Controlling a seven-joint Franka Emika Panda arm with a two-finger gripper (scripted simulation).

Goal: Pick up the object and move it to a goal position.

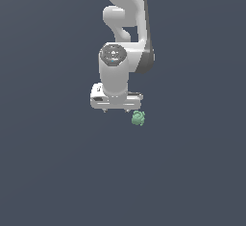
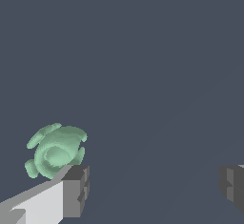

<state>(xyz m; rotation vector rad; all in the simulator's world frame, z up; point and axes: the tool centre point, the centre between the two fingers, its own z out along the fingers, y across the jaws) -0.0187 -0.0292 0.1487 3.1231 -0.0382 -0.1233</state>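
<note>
Arm: white, jointed, reaching from the top of the exterior view toward the camera, then turning straight down; round dark-ringed wrist joint facing the camera above the hand.
Hand (image 1: 116,109): white crossbar held level, pointing down at the plain dark grey desk (image 1: 57,172); fingers showing only as short stubs under the bar in the exterior view.
Hand state: spread wide, holding nothing; in the wrist view the two grey-tipped fingers (image 2: 76,189) stand far apart with bare desk between them.
Left-hand finger in the wrist view: white body with grey tip, its corner overlapping the edge of the object; contact or a small gap, cannot tell.
Object (image 1: 138,118): small, lumpy, mint-green blob (image 2: 56,150) of rounded knobs, far narrower than the hand.
Object relative to hand: outside the gap between the fingers, just beyond one finger's outer side; in the exterior view just below the end of the crossbar on the exterior view's right, very near it.
Object support: lying on the desk or hanging just above it, cannot tell; no clear shadow.
Right-hand finger in the wrist view: grey tip only, cut off by the frame edge, well apart from the object.
</note>
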